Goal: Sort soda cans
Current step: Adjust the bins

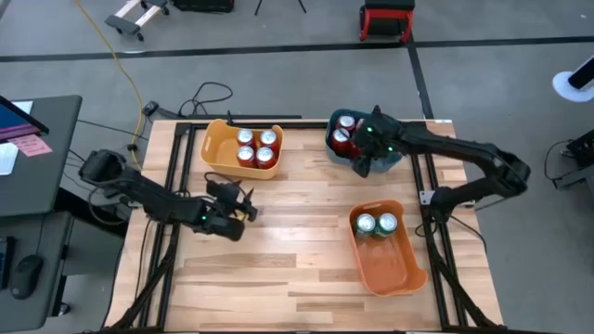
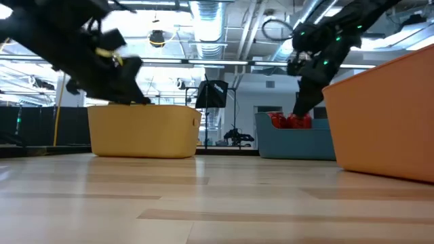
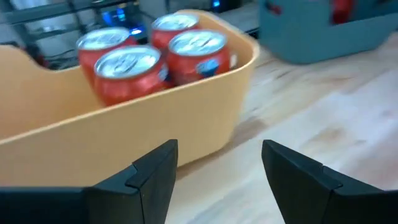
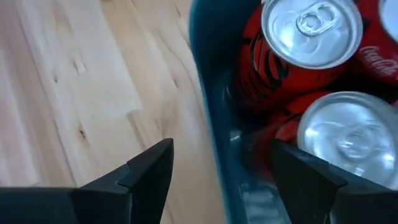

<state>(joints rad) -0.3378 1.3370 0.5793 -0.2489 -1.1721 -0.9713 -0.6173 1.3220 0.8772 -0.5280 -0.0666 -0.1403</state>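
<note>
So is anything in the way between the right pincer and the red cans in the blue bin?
Partly. The right pincer, open, straddles the teal bin's wall, which sits between its fingers. The red cans stand just inside that wall, and nothing covers their tops.

Light wood-plank bench (image 1: 297, 278) w/ three plastic bins: yellow rectangular bin (image 1: 215, 148) at far left, teal bin (image 1: 394, 158) at far right, orange bin (image 1: 394, 269) nearer, right side. Red stool (image 1: 387, 19) on grey floor beyond.
</note>
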